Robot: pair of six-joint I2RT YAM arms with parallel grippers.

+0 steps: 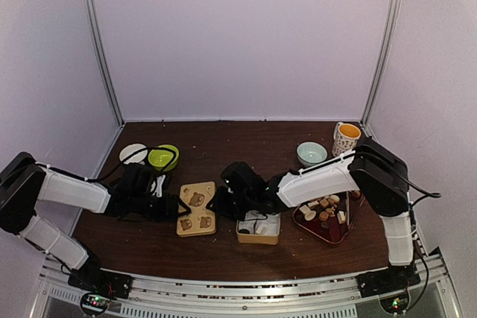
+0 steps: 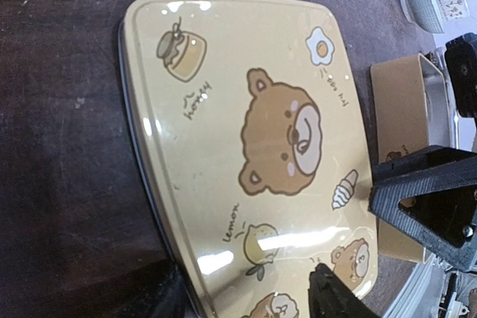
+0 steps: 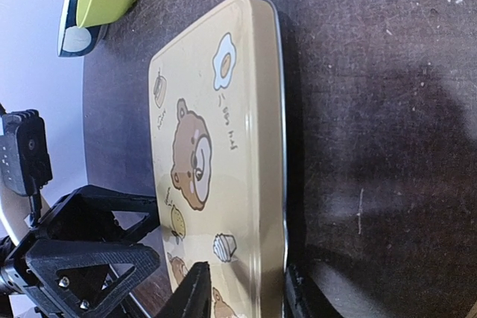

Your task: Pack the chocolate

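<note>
Two arms flank one lid. The lid (image 2: 246, 132), flat and tan, lies on the dark worktop (image 2: 59, 147) between them. On it I read "honey" under a jar and "lemon" beside a lemon. A third word runs by the fried egg, and I cannot make it out. A brown bear's face fills the middle.

The left jaws stand apart at one corner of the lid, one finger (image 2: 173, 299) at its rim and the other over its printed face. I cannot tell whether they press it. The right jaws straddle the opposite rim, with one finger (image 3: 195, 292) above the printed face and its partner outside, over the worktop. I cannot tell contact there either.

The chocolate (image 1: 322, 210), in white, tan and dark pieces, sits on a red-rimmed tray (image 1: 311, 229) at the right, well apart from the lid. An open tan tin (image 1: 257, 239) stands between lid and tray.
</note>
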